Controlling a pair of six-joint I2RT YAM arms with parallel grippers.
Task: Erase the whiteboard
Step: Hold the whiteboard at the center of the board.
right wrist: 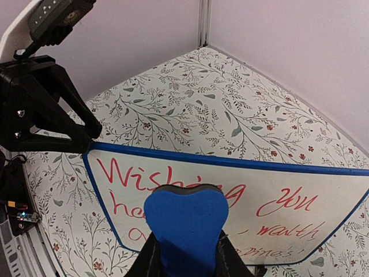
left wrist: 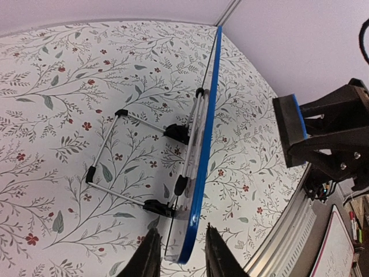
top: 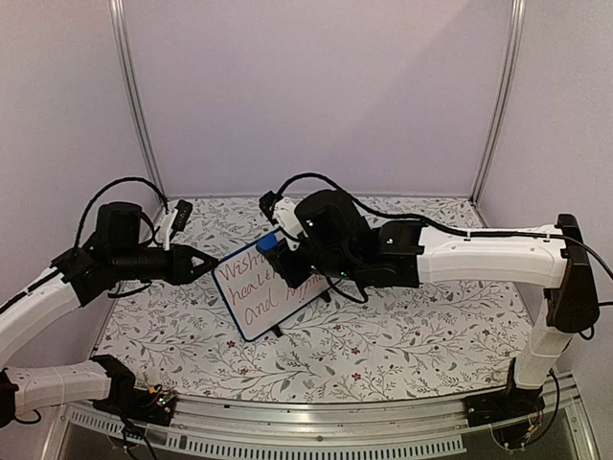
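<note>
Floral-printed cloth covers the surface (top: 402,335). Near its middle, between the two arms, the whiteboard (top: 261,305) stands propped at a tilt on its wire stand (left wrist: 155,206). Its face is turned toward the right arm and is full of red handwriting (nothing wiped yet, as far as I can judge). The left gripper (top: 208,265) reaches in from the side with a finger on each face of the blue rim, likely to keep the light board from sliding or tipping under a wipe. It does not pinch the rim yet; it is still closing. The right gripper (right wrist: 187,257) is clenched on a blue eraser (right wrist: 185,219), dark felt side toward the writing and just clear of the board, ready for a first stroke.
</note>
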